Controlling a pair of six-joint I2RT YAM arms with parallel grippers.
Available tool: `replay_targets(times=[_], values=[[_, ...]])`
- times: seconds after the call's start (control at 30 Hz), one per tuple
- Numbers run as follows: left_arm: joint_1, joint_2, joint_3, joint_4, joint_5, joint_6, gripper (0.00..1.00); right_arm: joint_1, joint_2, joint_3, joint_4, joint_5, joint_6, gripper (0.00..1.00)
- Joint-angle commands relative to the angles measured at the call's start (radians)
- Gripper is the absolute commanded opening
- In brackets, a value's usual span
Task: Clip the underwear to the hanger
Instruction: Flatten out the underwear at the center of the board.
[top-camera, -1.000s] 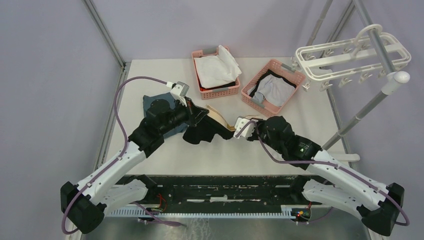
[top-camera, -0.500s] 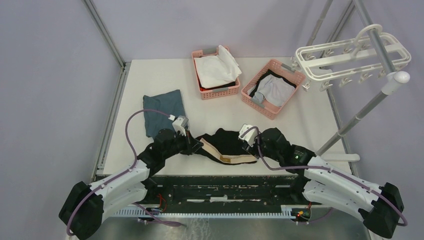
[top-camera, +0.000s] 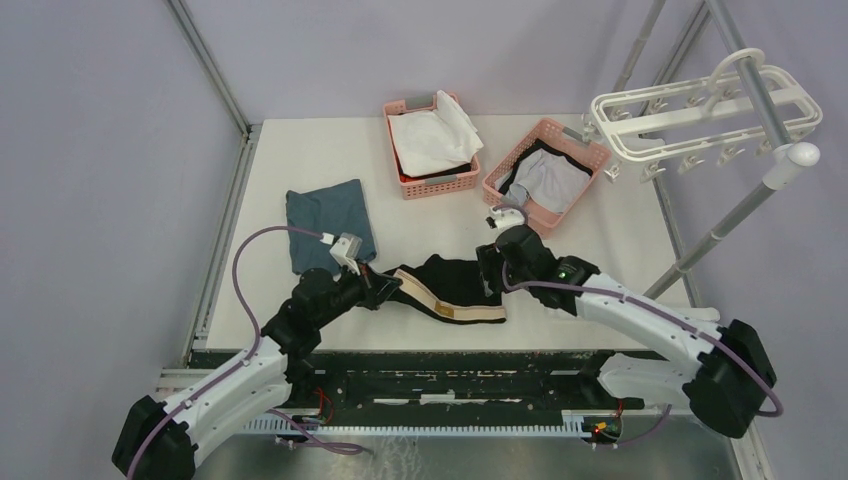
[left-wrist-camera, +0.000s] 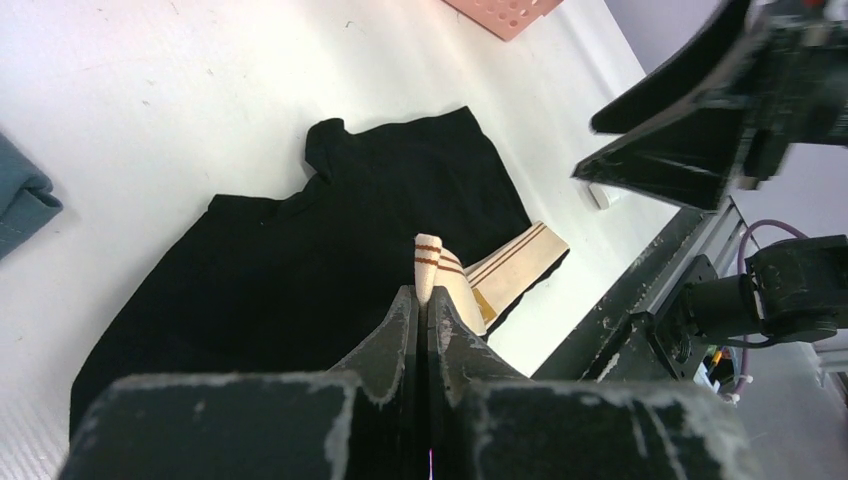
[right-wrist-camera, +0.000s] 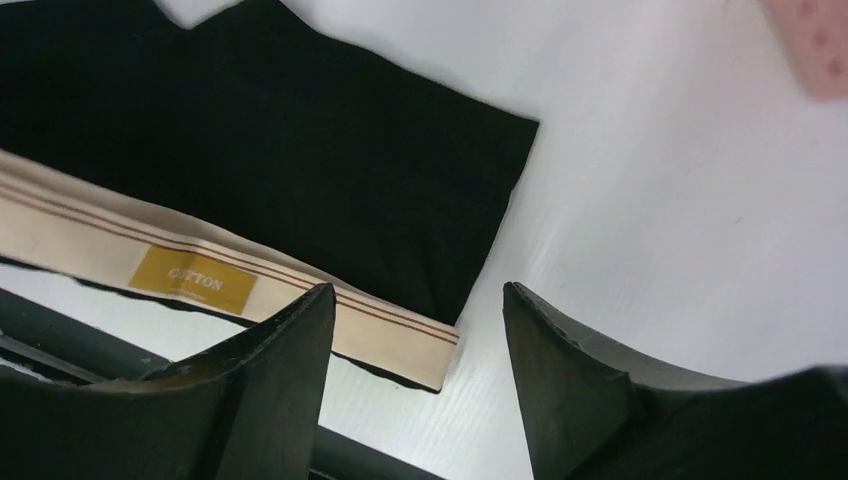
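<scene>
Top external view: the underwear (top-camera: 455, 280) lies flat on the bench (top-camera: 620, 230), stretched between the two claws, with its tan waistband (top-camera: 470, 312) along the near edge. The left claw (left-wrist-camera: 422, 300) is clenched on the left end of that waistband, and a small striped fold of it stands up out of the closed tips. The right claw (right-wrist-camera: 416, 290) is released and holds nothing. It hovers over the garment's right end, with the black cloth and a gold label (right-wrist-camera: 193, 281) just to its left and bare bench on its other side. A pink basket (top-camera: 590, 150) sits just beyond the right claw and another (top-camera: 405, 187) is further left. A folded blue-grey cloth (top-camera: 325, 225) lies just beyond the left claw. The hanger (top-camera: 700, 115) hangs well apart from both claws, far off to the right of the right claw, past the bench edge.
</scene>
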Motion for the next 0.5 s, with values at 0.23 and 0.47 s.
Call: replay_targets(times=[0.23,0.47], values=[[0.003,-0.013,-0.002,0.001,-0.027,-0.033,0.03,-0.183,0.211,-0.01,0.107,-0.299,0.182,0.71],[0.003,-0.002,-0.002,0.014,-0.021,-0.037,0.03,-0.195,0.216,-0.075,0.231,-0.309,0.153,0.72]])
